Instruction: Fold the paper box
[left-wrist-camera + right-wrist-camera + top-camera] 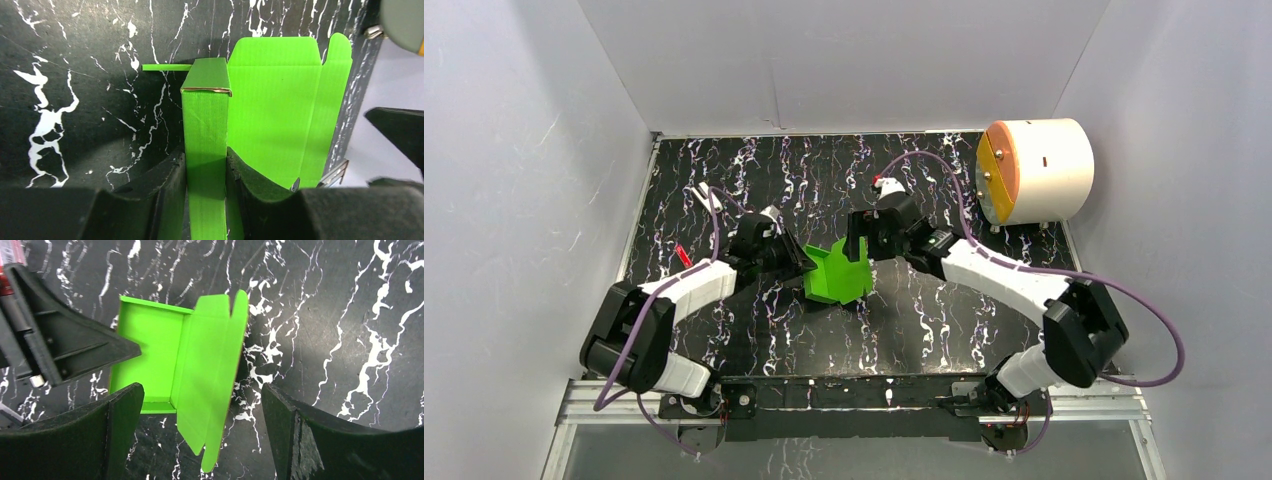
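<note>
While the left gripper (pixel 206 167) is clamped on a narrow side wall of the paper box (pixel 837 275), the right gripper (pixel 201 390) hangs over it with jaws spread wide, holding nothing.

The box sits half-formed at the middle of the top view on the black marbled table (pixel 924 330), between the two grippers. The biggest risk, as I judge it, is that thin card held by one wall only could swing, drag or buckle under a push from the right. Next, the lid panel (pixel 210 380) stands loose at a slant and could fold off its crease, and its small notched tabs (pixel 237 305) could catch and bend. White walls (pixel 514 150) enclose the table. A large white drum (pixel 1036 170) with an orange face stands at the upper right, well apart. A purple cable (pixel 1159 340) loops at the right edge. Nothing lies between the right gripper and the lid, but the left jaws block the box's left side.
</note>
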`<action>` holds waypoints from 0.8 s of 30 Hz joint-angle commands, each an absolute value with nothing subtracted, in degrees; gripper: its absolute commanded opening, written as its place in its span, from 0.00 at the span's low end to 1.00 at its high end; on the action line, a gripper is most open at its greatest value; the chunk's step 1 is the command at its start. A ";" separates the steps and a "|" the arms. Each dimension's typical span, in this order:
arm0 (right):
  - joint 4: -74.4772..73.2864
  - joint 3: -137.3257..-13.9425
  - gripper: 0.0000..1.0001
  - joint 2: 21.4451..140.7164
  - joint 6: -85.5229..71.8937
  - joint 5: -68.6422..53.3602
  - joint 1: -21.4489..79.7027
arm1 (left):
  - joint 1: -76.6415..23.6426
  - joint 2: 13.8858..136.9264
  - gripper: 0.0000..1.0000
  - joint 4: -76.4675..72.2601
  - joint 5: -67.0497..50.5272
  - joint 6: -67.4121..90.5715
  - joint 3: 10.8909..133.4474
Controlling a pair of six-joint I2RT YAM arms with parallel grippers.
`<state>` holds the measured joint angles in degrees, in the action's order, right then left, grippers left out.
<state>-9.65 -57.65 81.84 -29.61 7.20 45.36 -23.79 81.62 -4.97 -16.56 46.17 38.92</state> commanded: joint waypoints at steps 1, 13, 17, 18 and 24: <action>-15.19 -61.11 0.93 84.68 -29.51 6.58 44.51 | -23.82 78.67 0.29 -13.60 -19.04 51.90 35.23; -14.56 -62.89 0.50 90.97 -24.59 -3.84 44.34 | -23.84 81.08 0.32 -29.14 -20.59 60.12 26.29; -16.08 -64.72 0.25 91.14 -20.00 -3.76 44.38 | -23.86 81.03 0.40 -27.78 -21.47 58.95 26.45; -16.69 -65.49 0.21 91.12 -18.27 -3.41 44.38 | -23.82 80.28 0.44 -26.66 -21.11 57.76 26.64; -20.44 -71.14 0.07 91.18 -5.82 -2.76 44.31 | -23.74 71.79 0.57 -14.21 -15.74 47.71 29.52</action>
<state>-17.91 -65.76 91.79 -16.32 -2.74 44.58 -23.79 79.57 -22.13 -19.22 55.20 26.74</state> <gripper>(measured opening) 0.104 0.553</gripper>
